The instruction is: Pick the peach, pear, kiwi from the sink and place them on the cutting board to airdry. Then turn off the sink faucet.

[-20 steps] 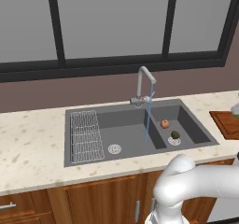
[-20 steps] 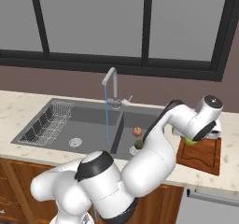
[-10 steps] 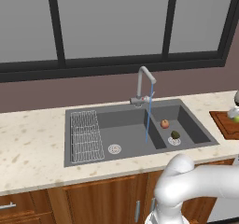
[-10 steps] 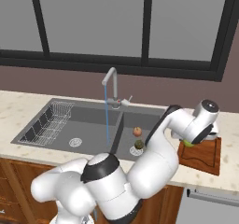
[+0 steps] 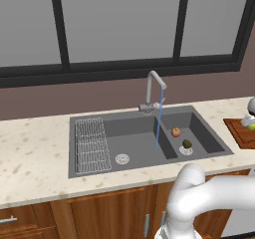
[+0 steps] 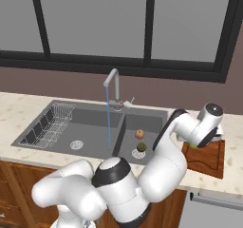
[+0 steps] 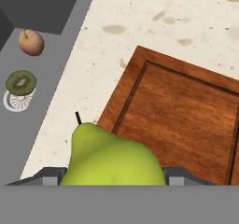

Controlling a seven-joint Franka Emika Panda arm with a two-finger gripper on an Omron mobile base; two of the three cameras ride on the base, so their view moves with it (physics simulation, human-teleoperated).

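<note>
The gripper [image 6: 195,145] is closed on the pear [image 7: 113,158], holding it above the near left corner of the cutting board [image 7: 184,120]. From the hand camera the yellow-green fruit sits between the fingers, its stem up, over the board's raised rim and the speckled counter [image 7: 154,27] beside it.

Compared with 1 second ago, the hand has shifted slightly further over the board and lower; in the left base camera the pear [image 5: 250,126] shows at the right edge above the board [image 5: 240,132].

The peach [image 6: 139,134] and the kiwi [image 6: 141,147] lie unmoved in the right basin of the sink [image 6: 61,115], the kiwi beside the drain [image 7: 17,101]. The faucet [image 6: 113,87] is pouring a thin blue stream, as before.
</note>
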